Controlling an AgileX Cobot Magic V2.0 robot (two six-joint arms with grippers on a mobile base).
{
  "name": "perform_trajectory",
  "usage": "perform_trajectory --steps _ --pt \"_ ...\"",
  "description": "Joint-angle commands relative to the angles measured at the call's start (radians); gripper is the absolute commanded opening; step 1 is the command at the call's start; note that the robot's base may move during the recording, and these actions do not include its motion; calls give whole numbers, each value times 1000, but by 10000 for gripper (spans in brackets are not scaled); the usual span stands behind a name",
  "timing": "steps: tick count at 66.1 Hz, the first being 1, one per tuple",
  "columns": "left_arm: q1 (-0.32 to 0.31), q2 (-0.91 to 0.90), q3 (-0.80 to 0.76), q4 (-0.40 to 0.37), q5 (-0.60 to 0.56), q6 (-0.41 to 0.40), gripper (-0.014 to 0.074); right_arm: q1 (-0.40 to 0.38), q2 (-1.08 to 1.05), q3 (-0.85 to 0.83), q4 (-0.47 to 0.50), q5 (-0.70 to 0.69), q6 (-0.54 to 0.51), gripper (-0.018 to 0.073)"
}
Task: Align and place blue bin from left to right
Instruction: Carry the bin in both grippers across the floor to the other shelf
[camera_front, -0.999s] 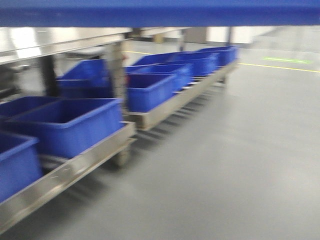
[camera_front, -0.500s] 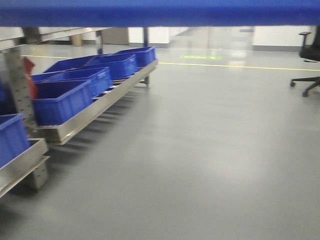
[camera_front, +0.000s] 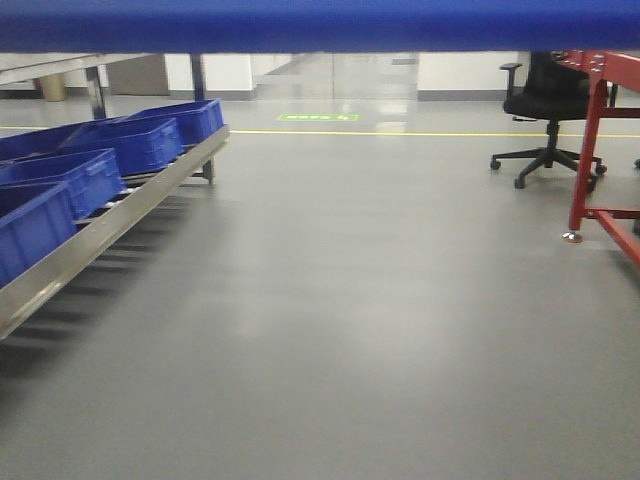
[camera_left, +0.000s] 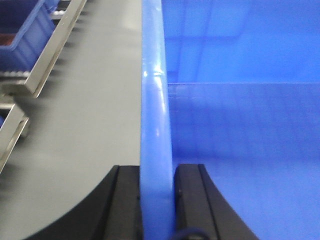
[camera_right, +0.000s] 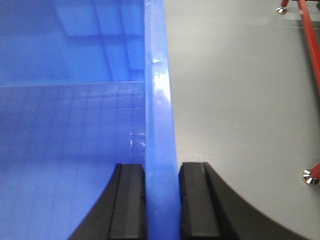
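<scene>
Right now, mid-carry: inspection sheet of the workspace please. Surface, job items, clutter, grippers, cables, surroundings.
Surface: grey floor, glossy, nothing lying on the open stretch.
Job's things: blue bin carried between both arms. Its inside is empty where visible, and its wall blocks the top of the front view.
Clutter: black office chair and red metal frame, both on the right.
Grippers: left gripper shut on one rim of the bin; right gripper shut on the opposite rim.
Cables: dark loop at the bottom edge of the left wrist view, possibly a cable; cannot tell.
Surroundings: steel rack along the left holding a row of darker bins; yellow floor line beyond.
</scene>
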Motion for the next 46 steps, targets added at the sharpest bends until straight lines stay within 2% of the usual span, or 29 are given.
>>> perform_trajectory --steps 1,46 --pt "-20 -6 -10 -9 -125 -2 -111 13 -3 -10 -6 -133 5 -70" --pt "-20 -6 -10 -7 -125 -2 -111 13 -3 -10 -6 -133 5 -70"
